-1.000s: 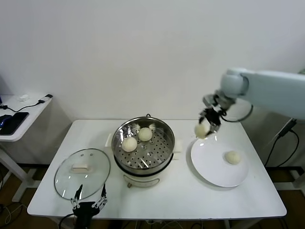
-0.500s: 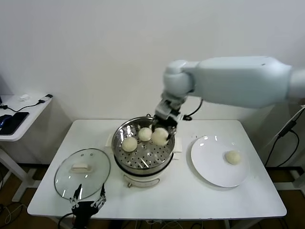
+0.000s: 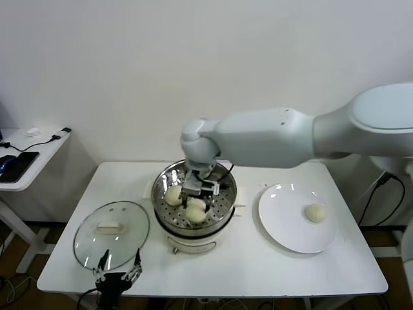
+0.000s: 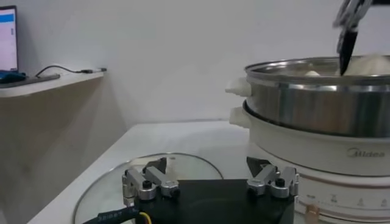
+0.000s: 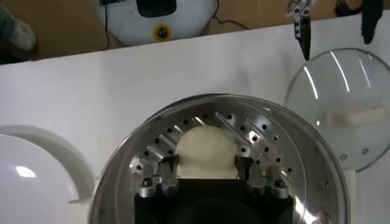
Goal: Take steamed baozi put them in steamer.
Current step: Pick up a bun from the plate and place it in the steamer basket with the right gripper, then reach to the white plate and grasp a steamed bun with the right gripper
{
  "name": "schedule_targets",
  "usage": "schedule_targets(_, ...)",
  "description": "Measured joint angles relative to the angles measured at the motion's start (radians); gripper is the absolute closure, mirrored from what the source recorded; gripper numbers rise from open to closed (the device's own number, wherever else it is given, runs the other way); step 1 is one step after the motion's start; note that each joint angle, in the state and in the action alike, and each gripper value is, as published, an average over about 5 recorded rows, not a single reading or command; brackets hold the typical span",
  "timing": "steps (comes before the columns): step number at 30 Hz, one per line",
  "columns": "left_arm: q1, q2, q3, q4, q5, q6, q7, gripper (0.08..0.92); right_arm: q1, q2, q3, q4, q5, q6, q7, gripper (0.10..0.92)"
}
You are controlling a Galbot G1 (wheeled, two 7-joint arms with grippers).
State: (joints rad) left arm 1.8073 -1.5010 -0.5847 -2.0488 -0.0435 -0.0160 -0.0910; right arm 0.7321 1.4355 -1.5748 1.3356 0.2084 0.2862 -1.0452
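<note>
A baozi point(image 5: 205, 151) sits between the fingers of the right gripper point(image 3: 195, 199), which are clamped on its sides, low inside the steamer point(image 3: 225, 179) over the perforated floor. In the head view this held bun shows at the near middle of the basket, with a second bun point(image 3: 173, 194) just beside it toward the left rim. A third bun point(image 3: 315, 212) lies on the plate point(image 3: 284, 226), toward its right edge. The steamer stands mid-table point(image 3: 258, 265), nearer the back edge, the plate to its right and the glass lid point(image 3: 111, 234) to its left, near the front-left corner. The left gripper point(image 3: 118, 273) hangs at the front edge just beside the lid, fingers spread apart, holding nothing.
</note>
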Motion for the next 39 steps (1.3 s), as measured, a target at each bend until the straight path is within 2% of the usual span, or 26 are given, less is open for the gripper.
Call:
schedule_targets(11,-0.002,0.004,-0.006,0.001,-0.005,-0.001,-0.001,0.177,-0.059,0.067,0.003,-0.098,-0.012,0.041,-0.013,0.381)
schedule_targets(14,-0.003,0.004,-0.006,0.0,-0.005,0.0,-0.001,0.177,-0.063,0.078,0.005,-0.114,-0.007,0.053,-0.017,0.341)
schedule_targets(19,-0.002,0.004,-0.006,-0.002,-0.005,-0.001,-0.001,0.177,-0.063,0.082,0.01,-0.127,0.012,0.079,-0.021,0.226)
schedule_targets(24,0.001,0.004,-0.005,-0.005,-0.005,-0.002,-0.002,0.177,-0.038,0.072,0.019,-0.128,0.044,0.107,-0.036,0.203)
schedule_targets(32,-0.001,0.003,-0.002,-0.013,-0.003,0.0,0.0,0.177,0.06,0.005,0.026,-0.12,0.138,0.119,-0.085,0.202)
schedule_targets(39,-0.001,0.003,-0.007,-0.016,-0.003,-0.002,0.0,0.177,0.167,-0.155,-0.009,-0.108,0.231,0.032,-0.11,0.203)
